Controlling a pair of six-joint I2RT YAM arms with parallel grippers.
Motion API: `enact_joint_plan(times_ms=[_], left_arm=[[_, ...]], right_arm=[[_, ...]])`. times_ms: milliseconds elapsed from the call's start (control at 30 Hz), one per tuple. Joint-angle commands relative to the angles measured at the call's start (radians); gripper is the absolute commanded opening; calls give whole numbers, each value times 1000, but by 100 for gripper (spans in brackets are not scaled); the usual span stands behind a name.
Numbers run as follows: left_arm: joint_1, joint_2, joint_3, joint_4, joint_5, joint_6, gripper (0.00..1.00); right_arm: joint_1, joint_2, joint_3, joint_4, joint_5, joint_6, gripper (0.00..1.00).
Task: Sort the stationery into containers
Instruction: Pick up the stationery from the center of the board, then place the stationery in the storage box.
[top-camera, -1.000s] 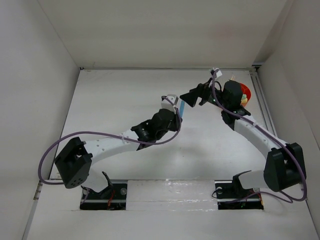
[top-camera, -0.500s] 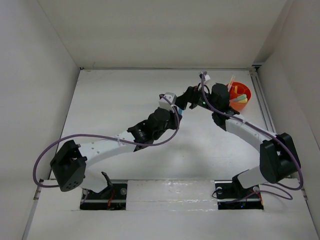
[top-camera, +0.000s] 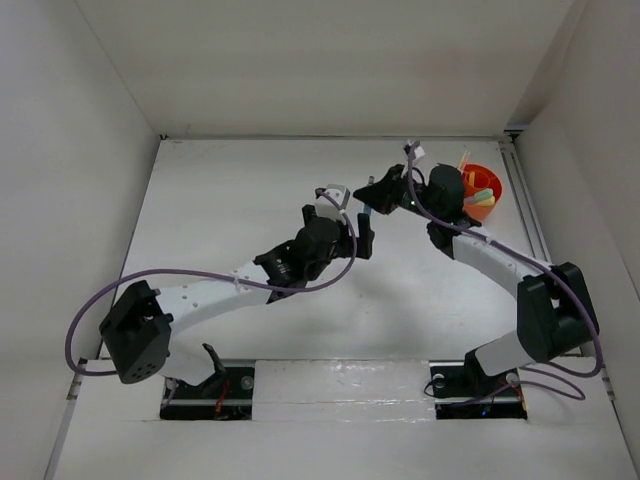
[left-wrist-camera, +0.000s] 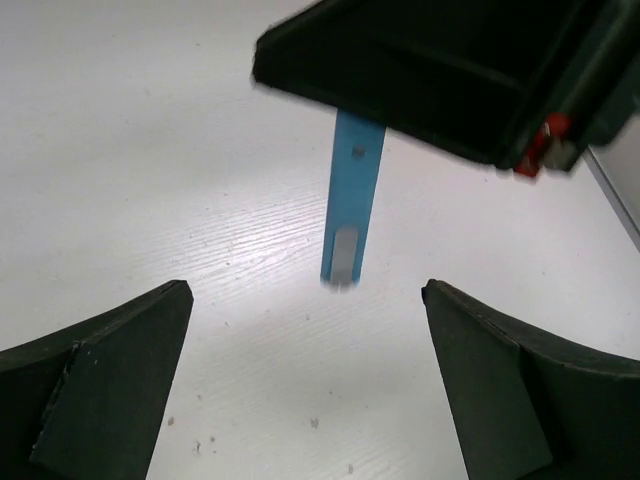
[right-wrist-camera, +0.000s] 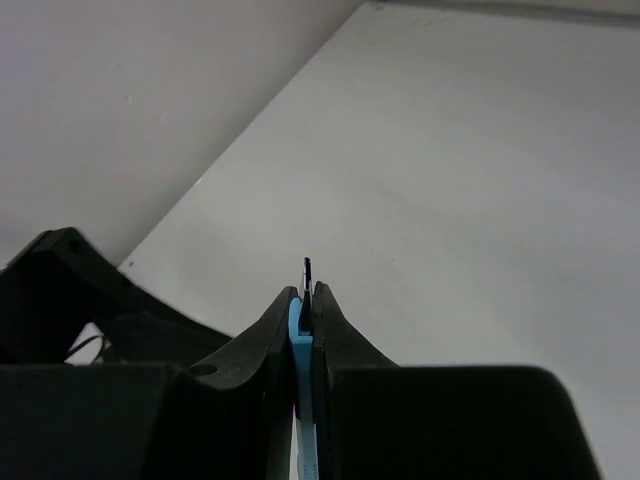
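Note:
A blue pen (left-wrist-camera: 352, 200) hangs above the white table, pinched in my right gripper (right-wrist-camera: 305, 295), whose jaws are shut on its upper end (right-wrist-camera: 297, 330). In the top view that gripper (top-camera: 370, 197) sits at table centre-right with the blue pen (top-camera: 366, 211) just below it. My left gripper (left-wrist-camera: 305, 300) stands open right under the pen, its fingers (left-wrist-camera: 110, 370) wide apart and touching nothing. In the top view the left gripper (top-camera: 362, 238) is just left of and below the right one. The orange-red cup (top-camera: 481, 213) behind the right wrist holds yellow and pale green sticks (top-camera: 483, 196).
White walls enclose the table on the left, back and right. A metal rail (top-camera: 525, 200) runs along the right edge beside the cup. Purple cables (top-camera: 200, 270) loop along both arms.
The right gripper came slightly left and down and shut on the blue pen. The left gripper, which was holding the pen, has opened and drawn slightly back.

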Motion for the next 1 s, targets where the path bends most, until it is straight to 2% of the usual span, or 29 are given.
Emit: enact_joint_plan(times_ms=[0,200,267,433,733,967], left_arm=[[3,-84,0,1,4,-17,100],[-26,-244,-83,-34,69,-17,100],[-27,-281,-107,-34,89,-17,100],[-36,-374,-181,-34,113,-8,100],[-36,-386,-224,-12,127,12,100],[-36,-357,-224,8,175,39,100]], right_arm=[[-94,35,60,149,-54,-100,0],[-341,127,102,428,-187,-292,0],[-427,147,117,444,-212,-337,0],[-589,250,180,623,-391,-310,0],[-737,320,235,662,-433,-311,0],[-769,431,312,660,-454,-311,0]])
